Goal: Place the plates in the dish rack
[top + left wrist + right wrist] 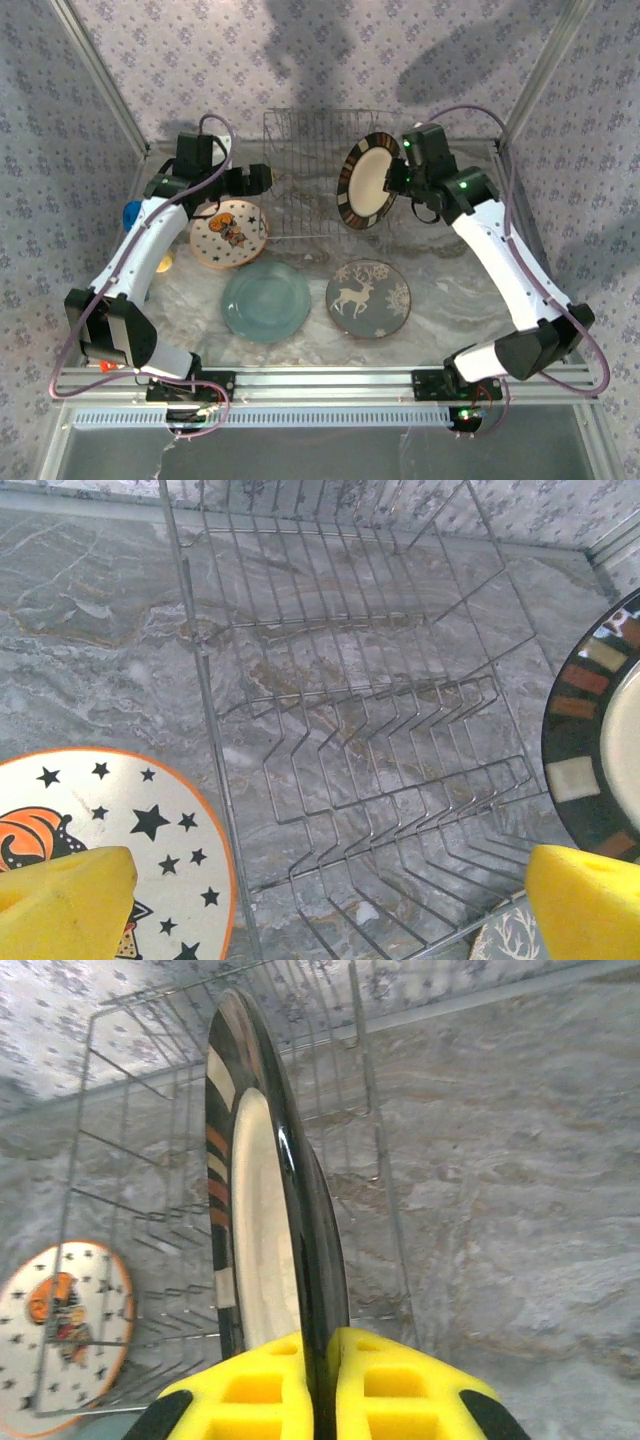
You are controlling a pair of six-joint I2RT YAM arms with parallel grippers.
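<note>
As the top view shows, the right gripper [405, 178] clamps the black plate [368, 182] on edge over the right end of the dish rack [300, 190], its slots lying leftward of the gripper. Left wrist: the left gripper [325, 905] gapes empty above the rack. Right wrist: plate edge-on, possibly clear of the wire.

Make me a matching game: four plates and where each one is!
1 cream round plate with black stars
2 plain pale teal round plate
3 grey-green round plate with white deer
4 glossy black-rimmed round plate

A upright, pinched by the right gripper
B flat, near row, left
C flat, left of the silvery wire rack
D flat, near row, right

Pairs: 1-C, 2-B, 3-D, 4-A
</note>
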